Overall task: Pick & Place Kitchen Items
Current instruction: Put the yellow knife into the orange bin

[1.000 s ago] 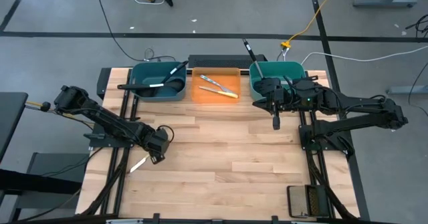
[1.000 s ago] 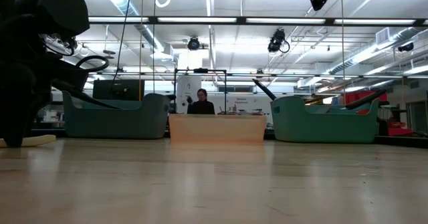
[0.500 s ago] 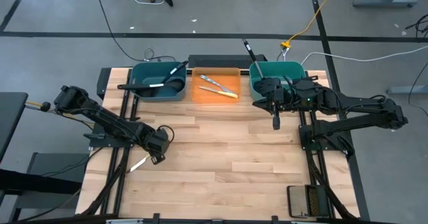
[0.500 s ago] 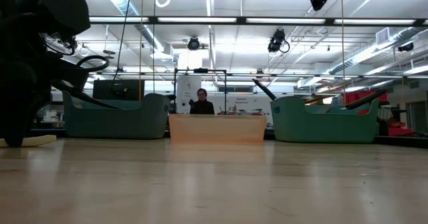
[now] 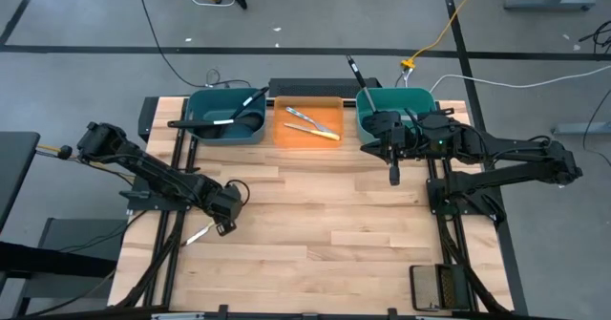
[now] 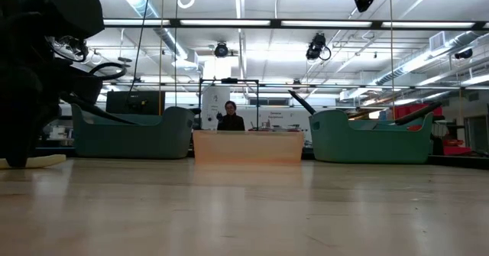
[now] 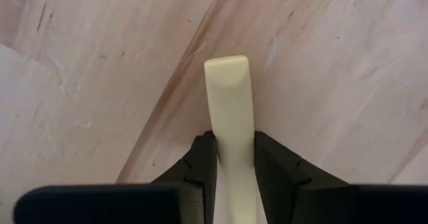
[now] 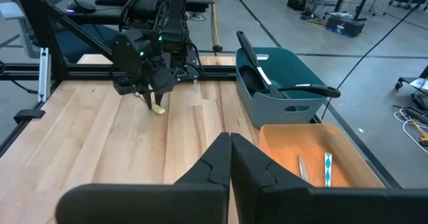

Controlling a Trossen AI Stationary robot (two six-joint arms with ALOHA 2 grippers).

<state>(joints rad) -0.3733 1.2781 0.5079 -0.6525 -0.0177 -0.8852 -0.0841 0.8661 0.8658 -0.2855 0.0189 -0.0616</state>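
A knife with a pale cream handle (image 5: 198,233) lies on the wooden table near its left edge, and the handle (image 6: 42,160) shows low on the tabletop in the low view. My left gripper (image 5: 224,223) points straight down and is shut on it. The blade shows in the high view. My right gripper (image 5: 393,175) hangs shut and holds nothing, high above the table in front of the right teal bin (image 5: 396,110). Two knives (image 5: 312,122) lie in the orange bin (image 5: 308,134), and black utensils (image 5: 215,121) lie in the left teal bin (image 5: 226,134). My left gripper pinches the knife's cream handle (image 7: 231,150) between its two fingers (image 7: 204,150), which come from above and lie across it. The handle's rounded free end (image 7: 226,67) sticks out past the fingers. The knife lies flat on the table; what lies behind the fingers is hidden in the left wrist view.
The three bins stand in a row along the table's far edge, and a black utensil handle (image 5: 355,72) sticks up out of the right teal one. Bare wood (image 5: 325,215) fills the middle and near part of the table. A person (image 6: 229,118) sits far behind the table.
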